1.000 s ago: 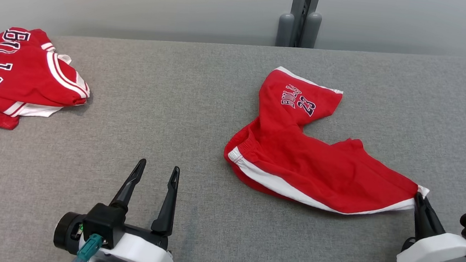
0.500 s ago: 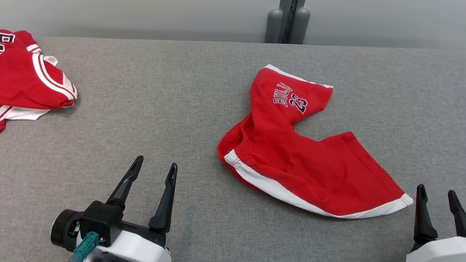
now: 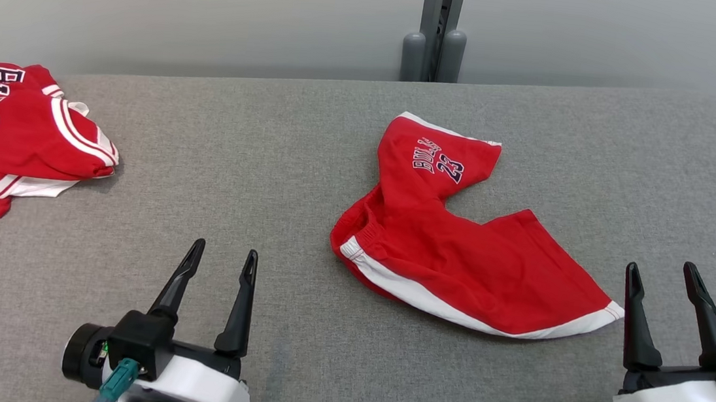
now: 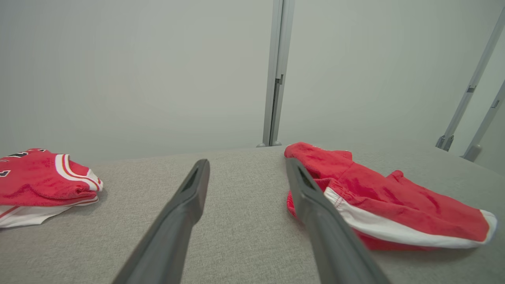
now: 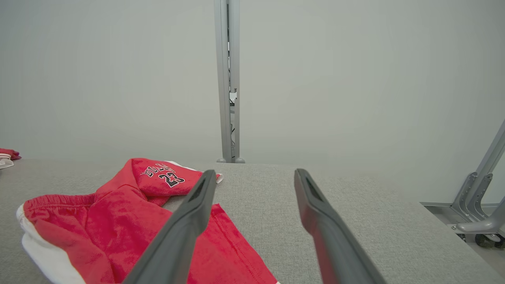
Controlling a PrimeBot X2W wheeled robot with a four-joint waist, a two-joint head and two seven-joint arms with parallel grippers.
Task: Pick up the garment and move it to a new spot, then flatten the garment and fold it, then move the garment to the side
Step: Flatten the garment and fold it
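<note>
Emptily splayed: left gripper, right gripper

Shorts: BULLS 23; jersey: probably BULLS.

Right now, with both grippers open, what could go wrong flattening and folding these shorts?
1. The shorts lie twisted, one leg bent toward the wall; a pinch may catch one layer only.
2. The left gripper is apart from the waistband; a pull by the right gripper alone may drag, not spread.
3. The red jersey occupies the left side.

The grey table bears shorts and jersey.
</note>
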